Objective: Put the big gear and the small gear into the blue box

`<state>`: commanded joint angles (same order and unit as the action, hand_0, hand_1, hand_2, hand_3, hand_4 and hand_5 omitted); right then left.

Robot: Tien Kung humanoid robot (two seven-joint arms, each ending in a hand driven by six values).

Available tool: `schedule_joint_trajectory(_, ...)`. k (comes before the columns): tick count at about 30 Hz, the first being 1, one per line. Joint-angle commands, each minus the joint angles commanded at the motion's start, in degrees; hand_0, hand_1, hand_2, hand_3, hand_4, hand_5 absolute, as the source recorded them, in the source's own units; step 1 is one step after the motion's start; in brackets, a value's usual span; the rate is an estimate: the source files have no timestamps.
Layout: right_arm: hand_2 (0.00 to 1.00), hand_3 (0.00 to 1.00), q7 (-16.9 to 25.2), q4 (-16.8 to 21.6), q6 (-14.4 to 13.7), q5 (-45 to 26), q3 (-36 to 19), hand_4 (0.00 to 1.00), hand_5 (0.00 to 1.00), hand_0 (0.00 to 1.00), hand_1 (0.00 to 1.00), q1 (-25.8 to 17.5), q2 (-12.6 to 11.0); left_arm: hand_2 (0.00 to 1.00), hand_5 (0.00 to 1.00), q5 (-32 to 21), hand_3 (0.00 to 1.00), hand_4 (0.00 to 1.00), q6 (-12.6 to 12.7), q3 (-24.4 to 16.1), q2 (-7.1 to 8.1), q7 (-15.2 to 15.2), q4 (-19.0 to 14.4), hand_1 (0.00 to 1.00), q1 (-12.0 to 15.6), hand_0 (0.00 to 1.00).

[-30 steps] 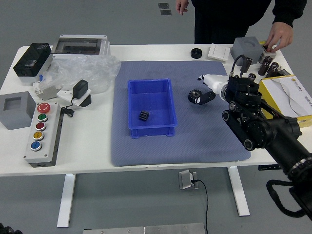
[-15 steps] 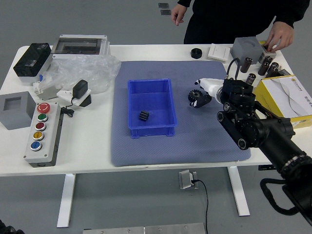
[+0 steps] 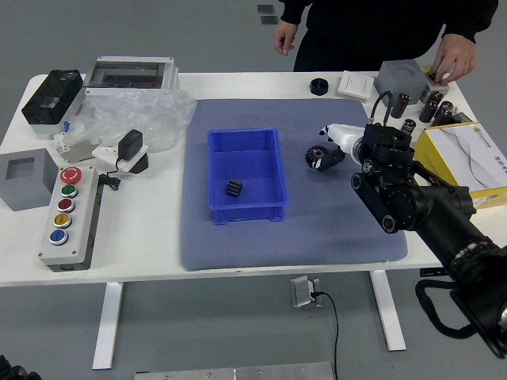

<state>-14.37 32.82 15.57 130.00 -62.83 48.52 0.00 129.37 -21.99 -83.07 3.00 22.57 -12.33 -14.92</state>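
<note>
The small dark ridged gear (image 3: 234,188) lies inside the blue box (image 3: 246,149), toward its lower left. Right of the box, on the grey-blue mat, is the big dark round gear (image 3: 316,156). My right hand (image 3: 325,147) reaches in from the right with its fingers parted at that gear's right side, one fingertip above it and a dark finger over its lower right edge. No firm grasp shows. A bit of my left arm (image 3: 14,370) rests at the lower left corner.
A person stands at the far side, one hand (image 3: 285,36) hanging, the other (image 3: 454,58) on a small grey block. A black round part (image 3: 318,86) sits behind the mat. Yellow box (image 3: 444,154) at right; button panel (image 3: 73,218) and plastic bag (image 3: 150,115) at left.
My right forearm has shifted left and slightly up in the picture, and its fingers have come closer around the big gear. The person's hanging hand has moved left and lower.
</note>
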Motion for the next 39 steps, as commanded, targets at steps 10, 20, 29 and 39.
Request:
schedule_joint_trajectory(10,0.829,0.877,-0.08,-1.82,-0.09,0.00,-0.34,0.737,0.412,0.762,0.736,-0.06,0.00,0.838,0.748,0.63,0.884,0.766,-0.14,-0.37,-0.04,-0.02,-0.03,0.840,-0.03,0.870)
schedule_joint_trajectory(20,0.824,0.873,-0.42,-0.33,-0.34,0.00,1.69,0.728,0.415,0.759,0.734,-0.07,0.00,0.838,0.749,0.42,0.884,0.766,-0.05,-0.27,0.05,0.02,-0.02,0.840,-0.12,0.870)
schedule_joint_trajectory(29,0.817,0.856,-0.61,0.77,-0.45,0.00,3.63,0.712,0.416,0.746,0.722,-0.07,0.00,0.838,0.752,0.42,0.885,0.765,-0.03,-0.25,0.03,0.04,-0.02,0.840,-0.18,0.870)
schedule_joint_trajectory(39,0.811,0.843,-0.78,0.18,-0.86,0.00,4.44,0.694,0.426,0.741,0.716,-0.74,0.00,0.839,0.753,0.51,0.886,0.765,-0.11,-0.19,-0.21,0.08,-0.05,0.840,-0.45,0.870)
